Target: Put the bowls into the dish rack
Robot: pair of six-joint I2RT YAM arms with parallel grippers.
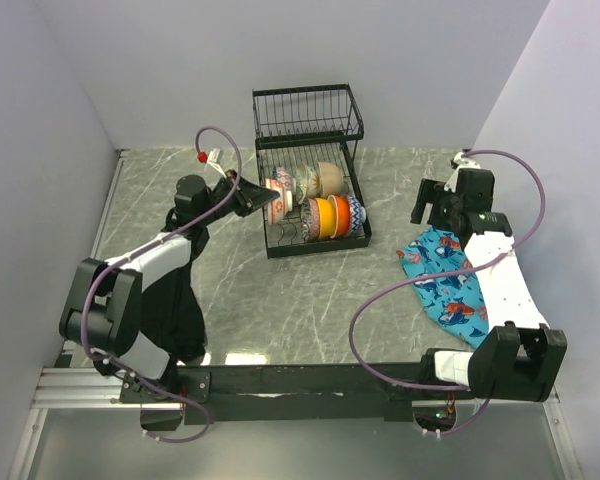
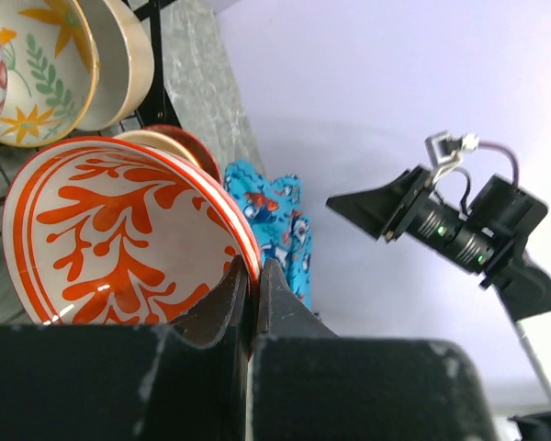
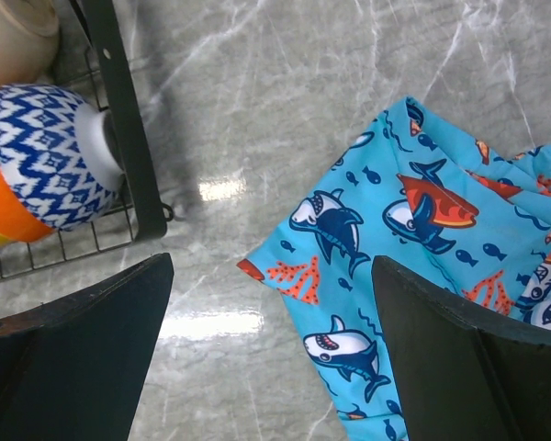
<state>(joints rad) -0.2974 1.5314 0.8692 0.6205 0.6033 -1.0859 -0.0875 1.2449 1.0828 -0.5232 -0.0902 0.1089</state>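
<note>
The black wire dish rack [image 1: 310, 130] stands at the back centre, with several bowls on edge in its lower tray: orange [image 1: 320, 217], blue patterned [image 1: 355, 212], beige [image 1: 329, 177]. My left gripper [image 1: 263, 199] is shut on the rim of a white bowl with a red-orange leaf pattern [image 2: 119, 239], held on edge at the rack's left side. Floral and beige bowls [image 2: 46, 64] sit behind it. My right gripper [image 1: 429, 203] is open and empty above the table, right of the rack. The blue patterned bowl [image 3: 46, 156] shows at the rack's corner.
A blue shark-print cloth [image 1: 448, 282] lies crumpled at the right, under my right arm; it also shows in the right wrist view [image 3: 422, 276]. The grey marble table [image 1: 280, 300] is walled on three sides.
</note>
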